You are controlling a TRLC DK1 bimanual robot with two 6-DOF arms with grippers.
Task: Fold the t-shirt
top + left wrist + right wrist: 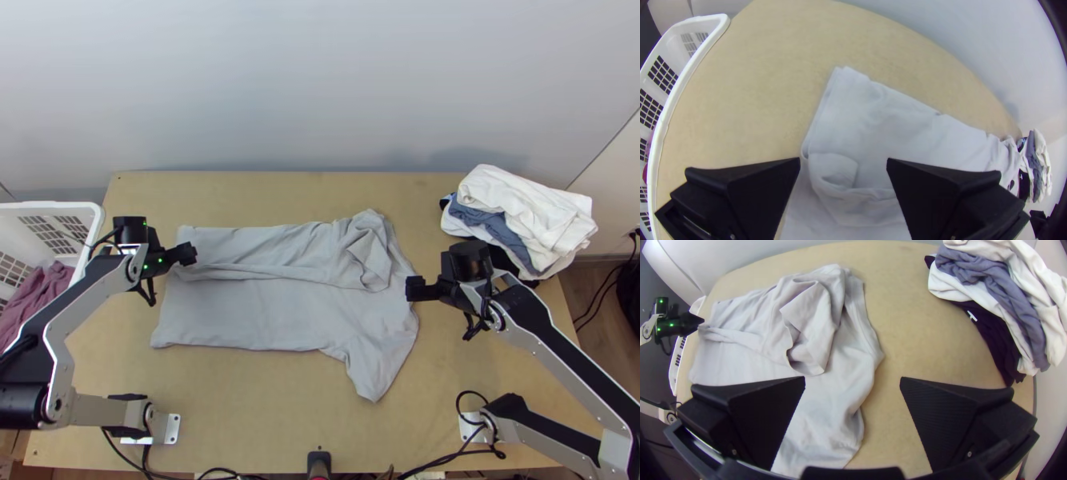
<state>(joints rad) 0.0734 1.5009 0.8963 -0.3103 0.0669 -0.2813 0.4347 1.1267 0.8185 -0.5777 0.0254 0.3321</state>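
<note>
1. Left hand [843, 161] is held wide open, empty, perhaps for fold-straightening.
2. T-shirt [240, 314] is spread on the surface [248, 400], far side folded inward, likely for narrowing.
3. Right hand [852, 378] is held wide open, empty, perhaps for near-side folding.

1. Left arm [74, 298] is bent at the elbow, left gripper [190, 254] pointing inward, fingers [758, 193] wide apart.
2. Right arm [560, 352]'s bent too, right gripper [411, 288] aimed inward, black fingers [764, 413] also spread nice and wide.
</note>
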